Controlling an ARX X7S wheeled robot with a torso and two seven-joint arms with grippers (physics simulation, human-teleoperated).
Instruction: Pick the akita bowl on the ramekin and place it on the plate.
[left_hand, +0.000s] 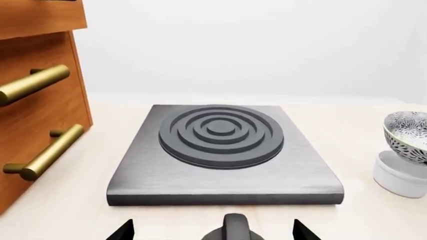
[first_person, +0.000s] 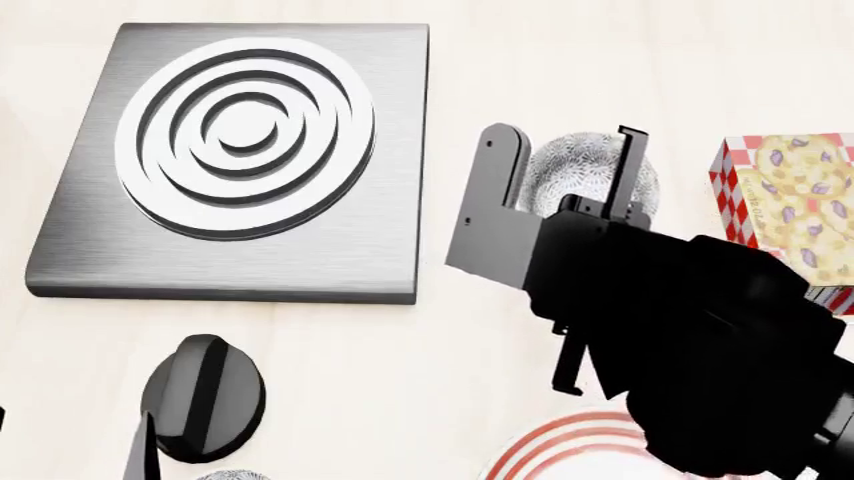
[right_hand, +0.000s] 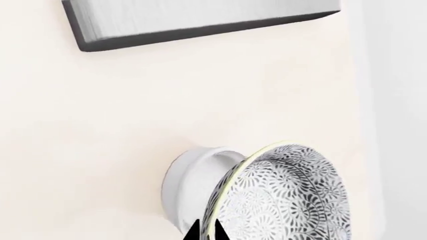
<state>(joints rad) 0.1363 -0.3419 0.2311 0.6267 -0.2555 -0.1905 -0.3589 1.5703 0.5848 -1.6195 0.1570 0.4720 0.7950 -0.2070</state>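
A pale, cream-coloured countertop (first_person: 641, 60) is shown, on which a dark grey brushed-metal hob slab (left_hand: 220, 172) with raised concentric rings is laid flat. A wooden drawer unit (left_hand: 40, 100) fitted with two brass bar handles (left_hand: 47, 152) is seen beside the slab in the left wrist view, and a plain white wall (left_hand: 253, 45) is seen behind the counter. A black round knob (first_person: 203, 395) is seen lying on the counter near the slab's front edge, and a red-and-white checked box (first_person: 787, 200) is seen at the far right of the head view.

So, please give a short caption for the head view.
Right gripper, jaws closed, grips akita bowl beside the stove plate.
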